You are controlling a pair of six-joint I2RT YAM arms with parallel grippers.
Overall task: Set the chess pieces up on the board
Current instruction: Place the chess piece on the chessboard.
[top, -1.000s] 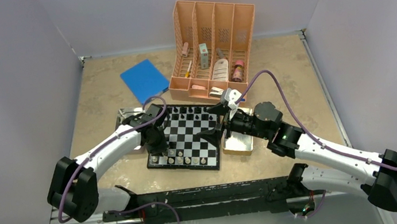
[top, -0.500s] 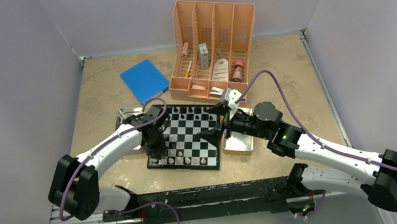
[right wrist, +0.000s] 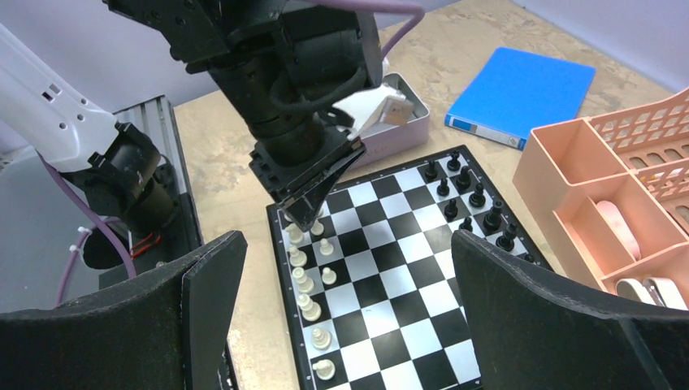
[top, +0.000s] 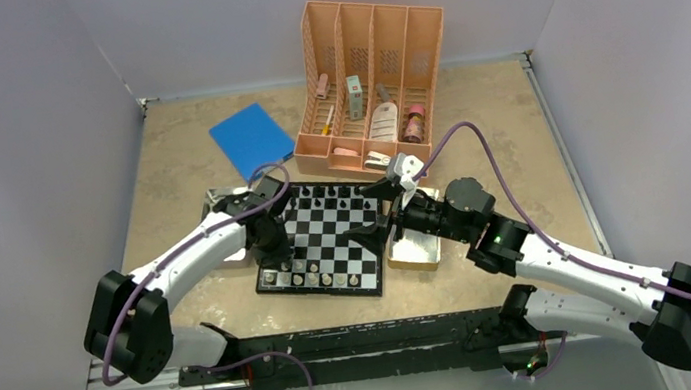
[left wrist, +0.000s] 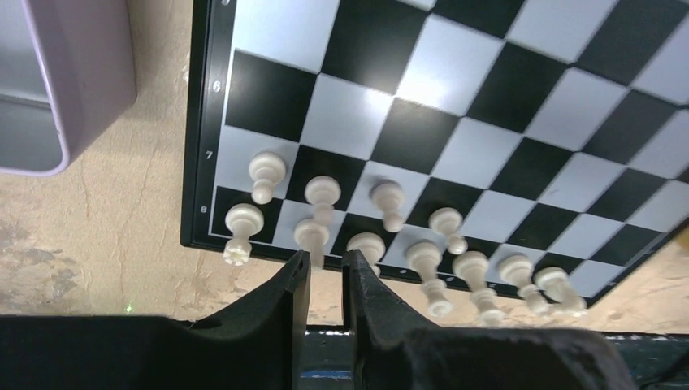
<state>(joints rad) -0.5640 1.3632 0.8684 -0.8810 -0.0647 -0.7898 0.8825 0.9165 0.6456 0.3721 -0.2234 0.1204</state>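
The board lies in the middle of the table. Black chess pieces stand along its far edge and white chess pieces along its near edge. My left gripper hangs over the near left corner. In the left wrist view its jaws stand a narrow gap apart. A white piece stands on the board with its top between the tips, touching neither finger. My right gripper hovers wide open over the board's right side, with nothing in it.
A peach organizer with bottles stands behind the board, with a blue book to its left. One metal tray lies at the board's left and another at its right, under the right arm.
The left jaws have parted a little around the white piece, and the left wrist has stayed over the near edge. The right arm has barely moved.
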